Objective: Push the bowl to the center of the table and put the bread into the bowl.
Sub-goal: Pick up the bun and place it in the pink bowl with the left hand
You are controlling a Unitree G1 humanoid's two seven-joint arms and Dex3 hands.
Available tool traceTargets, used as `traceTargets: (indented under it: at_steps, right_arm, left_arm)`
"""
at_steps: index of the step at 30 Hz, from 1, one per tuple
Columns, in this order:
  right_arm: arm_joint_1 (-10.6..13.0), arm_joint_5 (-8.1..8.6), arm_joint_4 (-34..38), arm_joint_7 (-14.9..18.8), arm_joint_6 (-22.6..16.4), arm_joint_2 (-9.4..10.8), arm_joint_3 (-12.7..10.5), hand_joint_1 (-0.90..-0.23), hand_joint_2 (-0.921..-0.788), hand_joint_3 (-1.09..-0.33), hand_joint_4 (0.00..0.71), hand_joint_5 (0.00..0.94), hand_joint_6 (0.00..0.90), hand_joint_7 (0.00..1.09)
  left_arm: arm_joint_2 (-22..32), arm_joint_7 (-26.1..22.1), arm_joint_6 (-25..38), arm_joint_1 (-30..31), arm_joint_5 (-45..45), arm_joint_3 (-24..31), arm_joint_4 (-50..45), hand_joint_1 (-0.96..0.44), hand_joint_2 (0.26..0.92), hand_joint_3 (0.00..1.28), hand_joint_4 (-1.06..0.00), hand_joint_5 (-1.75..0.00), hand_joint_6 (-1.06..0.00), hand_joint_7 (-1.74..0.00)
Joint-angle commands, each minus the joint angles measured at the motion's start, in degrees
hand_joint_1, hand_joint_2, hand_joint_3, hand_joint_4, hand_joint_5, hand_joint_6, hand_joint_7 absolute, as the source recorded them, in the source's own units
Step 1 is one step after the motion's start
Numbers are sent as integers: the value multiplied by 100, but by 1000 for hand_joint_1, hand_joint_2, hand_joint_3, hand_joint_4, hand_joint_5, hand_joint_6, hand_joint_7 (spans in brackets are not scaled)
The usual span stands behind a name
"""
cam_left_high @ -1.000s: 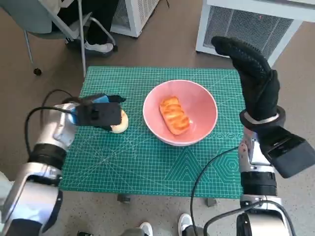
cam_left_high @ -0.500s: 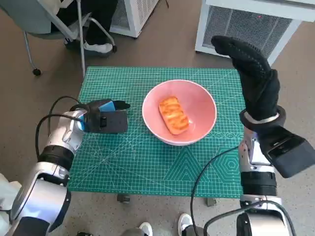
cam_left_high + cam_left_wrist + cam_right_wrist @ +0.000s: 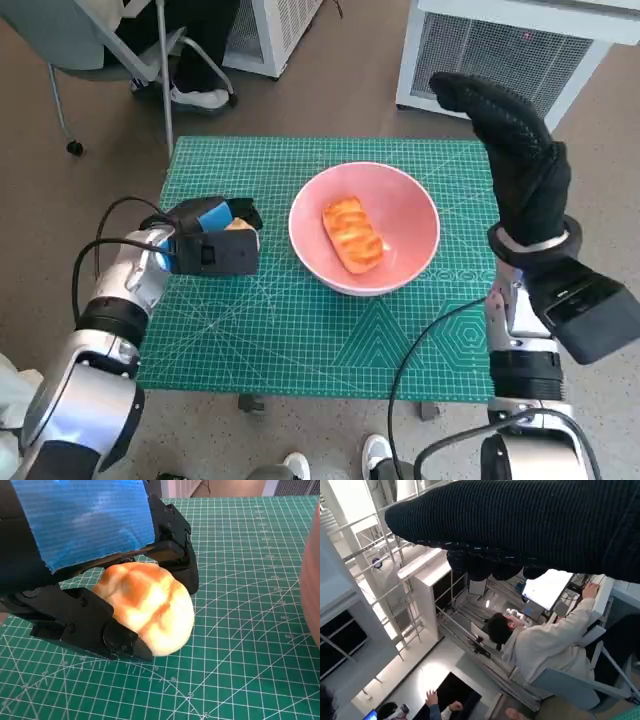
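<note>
The tabletop (image 3: 300, 340) carries a green cutting mat with the pink bowl (image 3: 364, 228) about at its centre, so the push looks done; a glazed loaf (image 3: 353, 234) already lies inside. The step in hand seems to be grasping the second bread (image 3: 146, 606), a round bun at the bowl's 9 o'clock. The left robot hand (image 3: 213, 240) has its fingers closed around the bun, which sits low on the mat. Next it likely calls for lifting and carrying toward 3 o'clock, over the rim. The right robot hand (image 3: 515, 160) is raised, empty, fingers extended.
</note>
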Motion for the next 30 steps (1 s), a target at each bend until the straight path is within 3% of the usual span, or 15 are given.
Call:
traceTargets:
  at_steps: [1, 9, 17, 23, 30]
  right_arm:
    - [150, 77, -19, -21, 104, 53, 0, -533, -921, -855, -1, 451, -1, 477]
    - [127, 65, 46, -8, 88, 67, -10, -539, -921, -847, -1, 449, -1, 474]
    - [62, 19, 180, 5, 33, 70, -20, -542, -921, -838, 0, 451, -1, 477]
    - [-1, -9, 303, 9, -25, 71, -16, -543, -921, -835, 0, 452, -1, 479]
    - [-60, 55, 400, 75, -48, 80, -11, -547, -921, -818, 22, 423, -1, 486]
  left_arm:
    - [298, -91, -86, -224, -38, 116, -340, -1, 920, 83, -687, -1155, -593, -1216]
    - [585, 172, -575, -169, -384, 657, -1455, 0, 920, 82, -686, -1126, -595, -1242]
    - [413, 169, -825, -13, -806, 1049, -2778, 0, 920, 71, -706, -1096, -601, -1245]
    - [90, 237, -876, 48, -760, 960, -3327, 0, 920, 68, -727, -1067, -589, -1262]
    - [-372, 15, -843, -137, -646, 658, -3287, -1, 920, 66, -719, -1084, -601, -1242]
